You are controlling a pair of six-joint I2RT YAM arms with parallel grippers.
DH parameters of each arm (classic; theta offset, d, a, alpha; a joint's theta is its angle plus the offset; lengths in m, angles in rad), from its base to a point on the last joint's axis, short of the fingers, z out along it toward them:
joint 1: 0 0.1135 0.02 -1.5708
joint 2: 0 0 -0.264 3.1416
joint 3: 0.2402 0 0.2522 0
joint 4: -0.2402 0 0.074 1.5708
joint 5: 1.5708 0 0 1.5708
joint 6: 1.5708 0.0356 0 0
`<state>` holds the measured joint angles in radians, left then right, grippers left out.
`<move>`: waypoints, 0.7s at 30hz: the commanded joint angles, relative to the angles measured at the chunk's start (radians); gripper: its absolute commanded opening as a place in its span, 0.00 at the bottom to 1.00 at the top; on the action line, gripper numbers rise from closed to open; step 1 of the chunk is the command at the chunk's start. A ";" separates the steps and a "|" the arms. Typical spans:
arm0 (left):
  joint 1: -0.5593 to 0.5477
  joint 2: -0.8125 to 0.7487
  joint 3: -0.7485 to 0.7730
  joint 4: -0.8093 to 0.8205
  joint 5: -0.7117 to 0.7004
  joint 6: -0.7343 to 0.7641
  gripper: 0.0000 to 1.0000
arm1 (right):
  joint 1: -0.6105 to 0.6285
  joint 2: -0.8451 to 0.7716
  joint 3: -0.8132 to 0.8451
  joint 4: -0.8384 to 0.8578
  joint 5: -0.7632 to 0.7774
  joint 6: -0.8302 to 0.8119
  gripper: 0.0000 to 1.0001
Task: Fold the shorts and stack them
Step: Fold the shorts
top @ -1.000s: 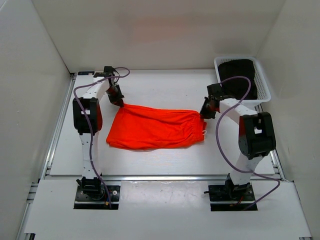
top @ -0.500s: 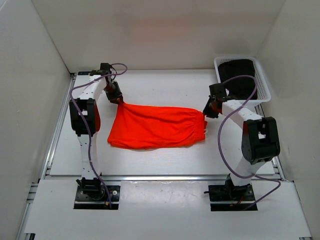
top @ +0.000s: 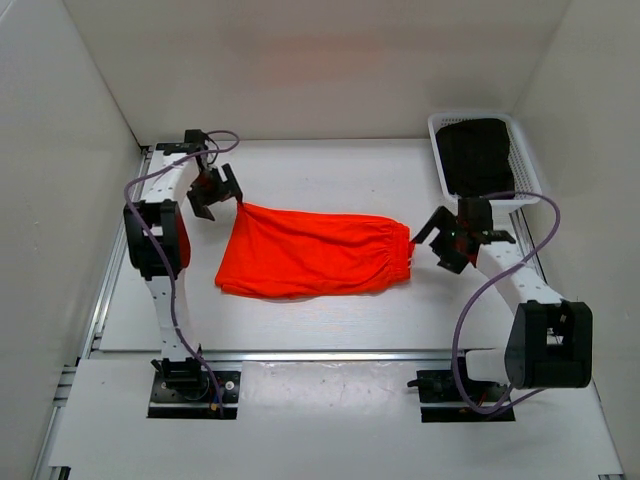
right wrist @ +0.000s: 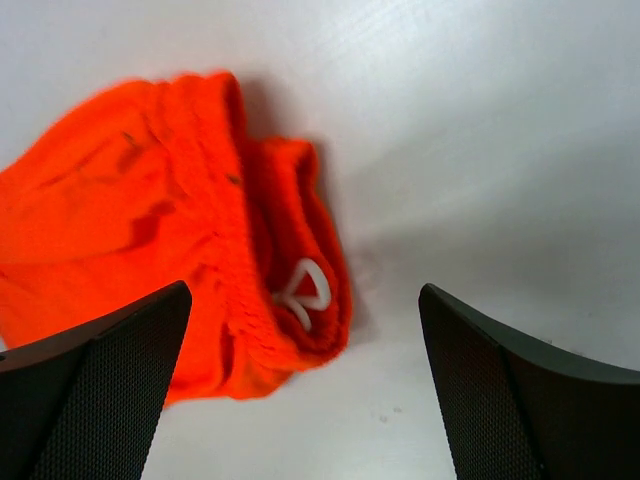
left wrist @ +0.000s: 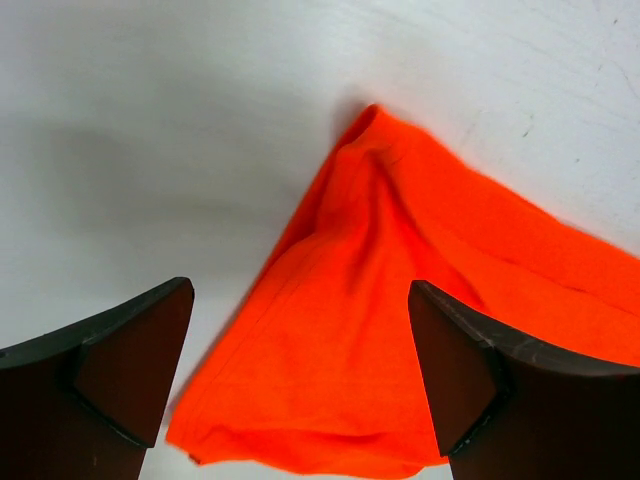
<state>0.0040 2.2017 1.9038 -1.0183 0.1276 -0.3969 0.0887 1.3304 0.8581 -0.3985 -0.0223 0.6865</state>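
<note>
The orange-red shorts (top: 310,253) lie folded flat in the middle of the white table, waistband to the right. My left gripper (top: 214,190) hovers open just off the shorts' far left corner. In the left wrist view that corner of the shorts (left wrist: 400,330) lies between and beyond the spread fingers (left wrist: 130,360), untouched. My right gripper (top: 450,240) stands open just right of the waistband. In the right wrist view the gathered waistband (right wrist: 230,260) and a loop of white drawstring (right wrist: 305,290) lie in the left part of the gap between the fingers, with bare table in the right part.
A white mesh basket (top: 529,165) holding dark folded cloth (top: 475,155) stands at the far right corner. White walls enclose the table on three sides. A metal rail (top: 120,240) runs along the left edge. Purple cables loop over both arms.
Both grippers have let go of the shorts' far corners and opened. The left has drawn back to the left, the right has swung out right and nearer. The shorts have settled flat.
</note>
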 commanded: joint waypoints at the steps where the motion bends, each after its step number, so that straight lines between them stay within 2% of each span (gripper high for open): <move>1: 0.028 -0.209 -0.060 0.012 -0.029 0.006 1.00 | -0.032 -0.034 -0.138 0.094 -0.241 0.082 0.99; 3: 0.028 -0.278 -0.092 0.021 -0.042 0.006 1.00 | -0.032 -0.069 -0.244 0.162 -0.330 0.166 0.99; 7: 0.039 -0.382 -0.173 0.021 -0.051 0.006 1.00 | -0.032 -0.096 -0.355 0.331 -0.318 0.232 0.96; 12: 0.070 -0.506 -0.299 0.035 -0.026 -0.025 1.00 | -0.032 0.044 -0.332 0.434 -0.309 0.232 0.95; 15: 0.080 -0.572 -0.379 0.044 -0.017 -0.025 1.00 | -0.032 0.108 -0.311 0.484 -0.292 0.254 0.87; 18: 0.090 -0.596 -0.428 0.044 -0.017 -0.025 1.00 | -0.023 0.170 -0.291 0.497 -0.281 0.280 0.73; 19: 0.090 -0.606 -0.439 0.044 -0.017 -0.025 1.00 | -0.014 0.179 -0.277 0.497 -0.269 0.289 0.66; 21: 0.099 -0.616 -0.468 0.044 -0.017 -0.016 1.00 | -0.014 0.179 -0.277 0.497 -0.258 0.298 0.43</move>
<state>0.0925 1.6451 1.4666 -0.9852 0.0963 -0.4164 0.0666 1.4910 0.5678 0.0895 -0.3260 0.9611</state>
